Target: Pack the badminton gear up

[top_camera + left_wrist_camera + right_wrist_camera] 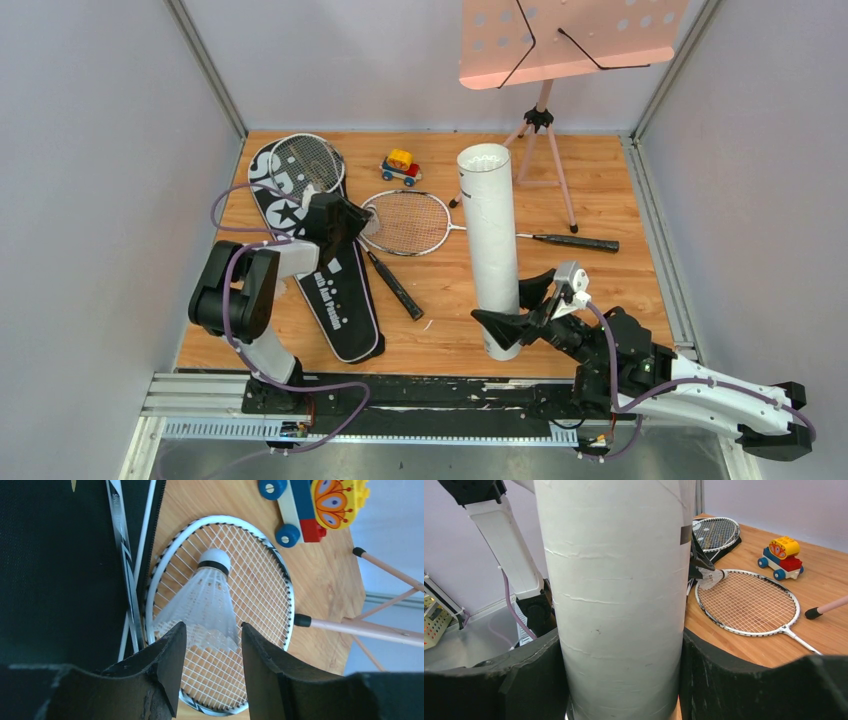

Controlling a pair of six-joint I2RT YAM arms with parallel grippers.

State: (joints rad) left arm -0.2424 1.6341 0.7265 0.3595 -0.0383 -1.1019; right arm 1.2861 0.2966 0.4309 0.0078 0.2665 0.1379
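A white feather shuttlecock (207, 600) lies on the strings of a racket (410, 222) on the wooden table, cork pointing away from my left wrist. My left gripper (214, 630) is closing its fingertips towards the feather skirt's wide end. The white tube (490, 240) stands upright, and my right gripper (515, 305) is shut on its lower part, pads flat on both sides. A second racket (305, 163) lies on the long black bag (335, 300) at the left.
A small toy car (400, 166) sits behind the racket head. The pink music stand (570, 40) rises at the back right, its tripod legs (545, 150) spread on the table near the tube. Grey walls close in both sides.
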